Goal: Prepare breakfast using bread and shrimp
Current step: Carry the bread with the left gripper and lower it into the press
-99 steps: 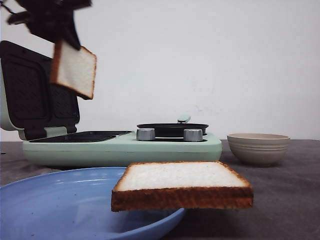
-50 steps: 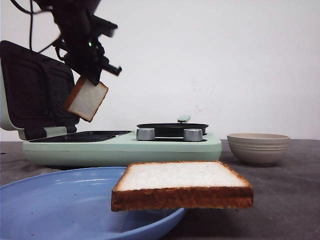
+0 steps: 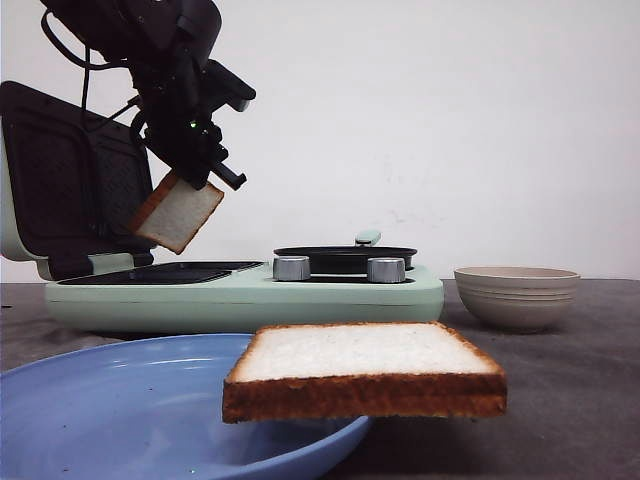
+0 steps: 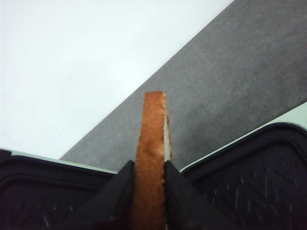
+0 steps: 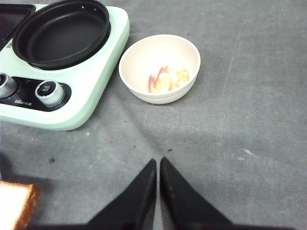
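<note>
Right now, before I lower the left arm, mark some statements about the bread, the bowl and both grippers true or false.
1. The left gripper is clamped on a bread slice. True.
2. That slice lies flat on the sandwich plate. False: it hangs tilted above it.
3. The second slice rests on the blue plate. True.
4. The bowl is empty. False: shrimp lie inside.
5. The right gripper holds shrimp. False: it is shut on nothing.

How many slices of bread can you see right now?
2. One slice hangs tilted in the left gripper above the open sandwich maker; the other slice lies on the blue plate's rim, overhanging it.
</note>
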### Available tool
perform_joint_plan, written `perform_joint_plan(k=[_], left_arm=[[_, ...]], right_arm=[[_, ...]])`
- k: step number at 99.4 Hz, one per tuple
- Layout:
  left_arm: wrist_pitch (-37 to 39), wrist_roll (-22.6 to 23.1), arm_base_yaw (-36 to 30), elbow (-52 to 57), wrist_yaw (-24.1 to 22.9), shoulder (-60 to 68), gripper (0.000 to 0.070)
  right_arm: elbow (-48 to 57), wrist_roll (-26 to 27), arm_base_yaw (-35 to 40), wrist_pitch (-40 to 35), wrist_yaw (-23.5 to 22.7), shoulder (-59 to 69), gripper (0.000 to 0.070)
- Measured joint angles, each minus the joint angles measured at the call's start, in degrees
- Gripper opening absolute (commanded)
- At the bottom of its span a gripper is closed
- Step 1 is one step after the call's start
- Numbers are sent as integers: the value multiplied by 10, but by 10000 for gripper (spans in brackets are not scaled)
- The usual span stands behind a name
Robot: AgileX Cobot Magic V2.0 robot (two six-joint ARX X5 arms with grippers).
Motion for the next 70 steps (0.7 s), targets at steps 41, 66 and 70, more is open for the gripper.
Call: perform_joint_plan(k=[41, 66, 70], left_arm=[[-14, 3, -7, 0, 20, 15, 4], [-27, -3, -10, 0, 21, 16, 4], [-30, -5, -10, 0, 23, 17, 5]], right_arm=[[0, 0, 0, 0, 0, 0, 3], [0, 0, 0, 0, 0, 0, 3], [0, 0, 0, 0, 0, 0, 3]])
